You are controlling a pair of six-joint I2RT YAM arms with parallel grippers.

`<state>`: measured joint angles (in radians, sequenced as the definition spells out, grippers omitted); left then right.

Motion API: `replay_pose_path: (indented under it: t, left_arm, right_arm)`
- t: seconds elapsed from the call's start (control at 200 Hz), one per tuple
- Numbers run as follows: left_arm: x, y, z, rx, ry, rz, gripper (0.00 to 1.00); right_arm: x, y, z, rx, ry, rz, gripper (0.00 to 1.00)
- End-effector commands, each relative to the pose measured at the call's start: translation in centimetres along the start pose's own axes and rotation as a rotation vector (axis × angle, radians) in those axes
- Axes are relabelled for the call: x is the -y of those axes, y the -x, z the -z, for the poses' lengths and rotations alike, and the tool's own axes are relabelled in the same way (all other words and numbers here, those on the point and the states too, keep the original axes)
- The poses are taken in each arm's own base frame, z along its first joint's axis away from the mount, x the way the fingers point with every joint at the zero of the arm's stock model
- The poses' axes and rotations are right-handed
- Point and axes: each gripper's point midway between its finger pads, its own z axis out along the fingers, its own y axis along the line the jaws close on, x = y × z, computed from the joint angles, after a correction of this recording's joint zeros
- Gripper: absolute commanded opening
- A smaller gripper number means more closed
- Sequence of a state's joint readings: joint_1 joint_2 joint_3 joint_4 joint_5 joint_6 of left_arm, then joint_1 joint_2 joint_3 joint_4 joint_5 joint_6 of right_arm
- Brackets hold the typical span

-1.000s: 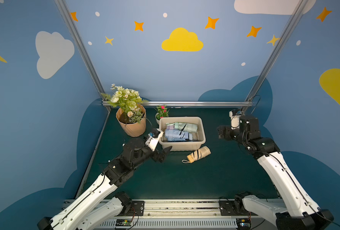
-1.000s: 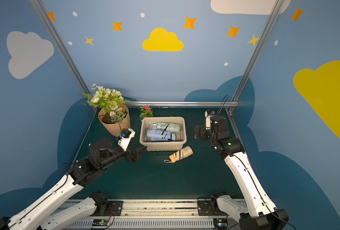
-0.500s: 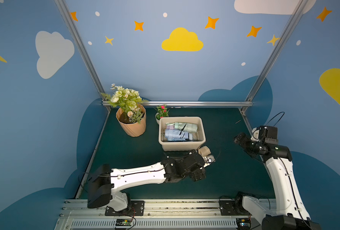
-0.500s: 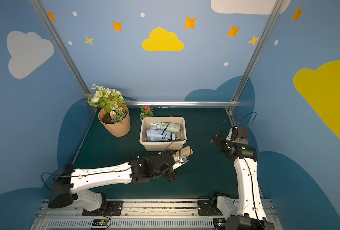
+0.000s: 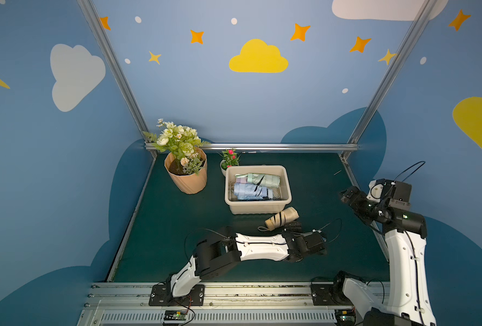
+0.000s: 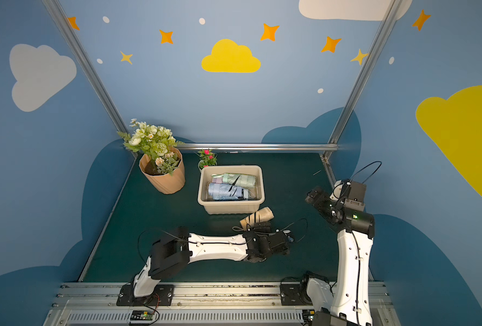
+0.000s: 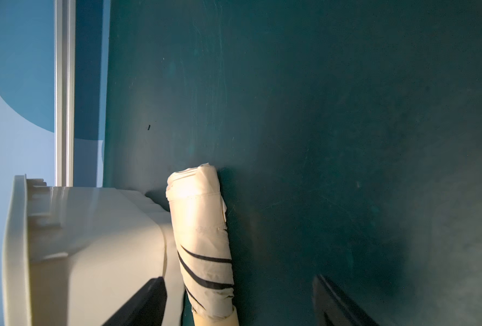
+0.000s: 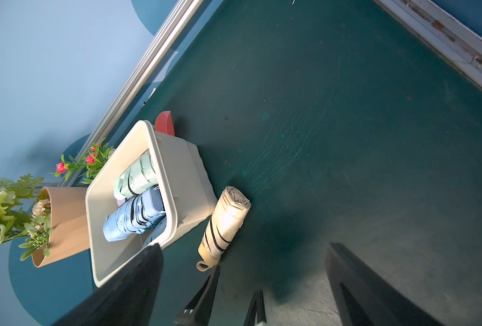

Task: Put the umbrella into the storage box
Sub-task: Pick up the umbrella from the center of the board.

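A folded beige umbrella (image 5: 282, 218) (image 6: 258, 218) with black stripes lies on the green mat, just in front of the storage box (image 5: 258, 201) (image 6: 231, 201). The box is a beige tub with a light green and a light blue umbrella inside. My left gripper (image 5: 290, 227) (image 6: 262, 226) is low on the mat at the umbrella's middle. In the left wrist view its jaws stand open around the umbrella (image 7: 203, 240), which lies nearer one finger, beside the box wall (image 7: 93, 240). My right gripper (image 5: 347, 196) (image 8: 242, 282) hangs open and empty at the right, facing the umbrella (image 8: 225, 223).
A ribbed tan flower pot (image 5: 187, 180) with white flowers stands at the back left. A small pink-flowered plant (image 5: 230, 159) sits behind the box. My left arm lies across the front of the mat. Metal frame rails edge the mat at the back and sides.
My left arm swung from the box's left side down across the front, and its gripper now straddles the umbrella. My right arm drew back from the box to the right edge.
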<state>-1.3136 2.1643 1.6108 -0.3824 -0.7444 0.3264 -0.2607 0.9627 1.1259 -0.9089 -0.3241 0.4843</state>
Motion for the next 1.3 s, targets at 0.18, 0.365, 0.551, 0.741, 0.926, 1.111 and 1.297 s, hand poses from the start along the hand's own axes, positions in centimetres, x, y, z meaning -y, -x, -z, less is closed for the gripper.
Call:
replay_pose_path:
  t: [0.18, 0.365, 0.551, 0.741, 0.926, 1.111, 1.297]
  left_arm:
    - [-2.1, -0.8, -4.6, -0.14, 0.112, -0.033, 0.78]
    - [-2.6, -1.1, -6.6, -0.175, 0.137, -0.075, 0.81]
    - [-2.0, -2.2, -8.1, -0.233, 0.146, -0.107, 0.76]
    - [-2.0, -4.2, -9.0, -0.293, 0.131, -0.088, 0.66]
    - [-1.9, -6.4, -9.6, -0.344, 0.108, -0.054, 0.6]
    - [-0.9, -8.1, -10.2, -0.381, 0.075, -0.039, 0.45]
    - [-1.5, -8.1, -9.9, -0.369, 0.09, -0.008, 0.18]
  right_arm:
    - [-1.0, 0.3, 0.3, -0.026, 0.031, 0.01, 0.95]
    - [-1.4, 0.7, 0.2, -0.027, 0.034, 0.012, 0.96]
    - [-1.4, 1.0, 0.1, -0.026, 0.031, 0.013, 0.95]
    - [-1.6, 1.1, -0.2, -0.037, 0.045, 0.008, 0.95]
    - [-1.6, 1.1, -0.3, -0.04, 0.045, 0.009, 0.96]
    - [-1.7, 1.2, -0.4, -0.044, 0.048, 0.008, 0.95]
    - [-1.7, 0.9, -0.5, -0.054, 0.051, 0.015, 0.96]
